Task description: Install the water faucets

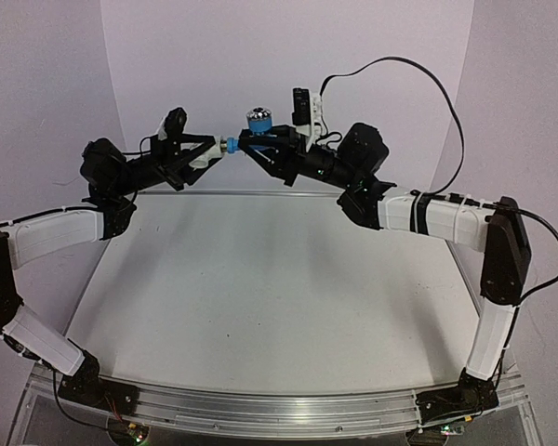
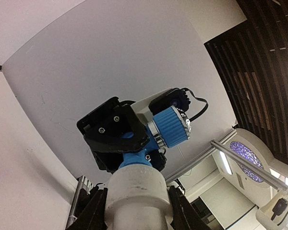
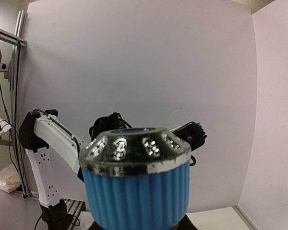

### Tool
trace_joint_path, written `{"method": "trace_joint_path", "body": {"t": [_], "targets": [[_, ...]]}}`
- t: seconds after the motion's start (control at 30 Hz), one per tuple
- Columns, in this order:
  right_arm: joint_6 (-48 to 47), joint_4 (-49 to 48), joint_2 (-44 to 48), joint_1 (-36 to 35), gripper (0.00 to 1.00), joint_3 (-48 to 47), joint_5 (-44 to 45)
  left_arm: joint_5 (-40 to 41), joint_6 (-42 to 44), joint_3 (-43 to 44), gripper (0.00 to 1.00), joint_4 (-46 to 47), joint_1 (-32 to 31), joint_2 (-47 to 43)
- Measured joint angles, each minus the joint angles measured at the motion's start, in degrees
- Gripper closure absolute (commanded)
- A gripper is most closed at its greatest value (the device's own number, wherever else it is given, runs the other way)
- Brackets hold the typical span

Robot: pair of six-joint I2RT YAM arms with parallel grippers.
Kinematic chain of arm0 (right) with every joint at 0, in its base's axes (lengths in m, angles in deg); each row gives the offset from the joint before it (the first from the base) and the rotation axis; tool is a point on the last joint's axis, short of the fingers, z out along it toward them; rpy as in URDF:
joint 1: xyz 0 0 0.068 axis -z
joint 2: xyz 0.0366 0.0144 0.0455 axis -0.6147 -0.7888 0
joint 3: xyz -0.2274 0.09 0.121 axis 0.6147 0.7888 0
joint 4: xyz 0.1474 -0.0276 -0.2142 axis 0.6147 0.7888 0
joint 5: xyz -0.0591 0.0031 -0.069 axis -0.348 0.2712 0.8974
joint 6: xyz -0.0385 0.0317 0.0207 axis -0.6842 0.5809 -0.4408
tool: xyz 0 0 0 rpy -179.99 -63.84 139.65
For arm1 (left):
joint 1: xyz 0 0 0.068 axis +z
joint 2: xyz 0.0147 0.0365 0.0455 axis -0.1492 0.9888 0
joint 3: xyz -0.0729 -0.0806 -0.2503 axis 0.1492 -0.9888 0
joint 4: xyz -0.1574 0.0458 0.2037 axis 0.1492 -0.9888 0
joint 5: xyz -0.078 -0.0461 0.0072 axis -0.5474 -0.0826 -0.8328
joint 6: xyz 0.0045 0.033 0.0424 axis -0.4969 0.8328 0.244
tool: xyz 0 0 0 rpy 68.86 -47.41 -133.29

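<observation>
1. The arm bases sit at the near edge of the table point(image 1: 260, 307). Both arms reach up and away, and the two wrists meet in the air above the table's far edge, about centre.
2. The left gripper point(image 1: 207, 153) comes in from the left, clamped on the white fitting point(image 2: 134, 191). In the left wrist view its fingers point(image 2: 92, 211) press on either side of the white barrel, which sticks out past the tips.
3. The right gripper point(image 1: 253, 149) comes in from the right, jaws closed tight around the blue tap body point(image 2: 133, 159) (only a little blue shows below the black fingers).
4. The fitting and the tap body meet end to end in the gap between the two grippers, touching. The blue end sits against the far end of the white barrel. How far it is seated I cannot tell.
5. A ribbed blue knob point(image 3: 134, 196) with a chrome cap stands up from the tap body, just above the right gripper. It fills the bottom of the right wrist view and hides that gripper's own fingers.
6. Farther right, a black cable point(image 1: 428, 79) loops up from the right wrist.
</observation>
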Motion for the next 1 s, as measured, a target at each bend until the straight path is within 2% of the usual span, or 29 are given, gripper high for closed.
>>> {"method": "trace_joint_path", "body": {"t": [0.33,0.57,0.83,1.0], "targets": [[11.37,-4.79,-3.45,0.81,1.0,-1.95,0.2,1.64,6.19,0.0,1.0,-1.4,0.28,0.24],[20.61,-5.84,-4.96,1.38,1.0,-2.47,1.73,2.08,20.33,1.99,1.0,-7.98,0.5,0.17],[28.26,-7.8,-6.64,1.64,1.0,-3.48,2.84,2.49,32.17,3.61,1.0,-12.13,0.74,0.11],[33.46,-7.91,-7.82,2.14,1.0,-3.76,2.91,3.23,42.62,4.42,1.0,-18.67,0.83,-0.7]]}}
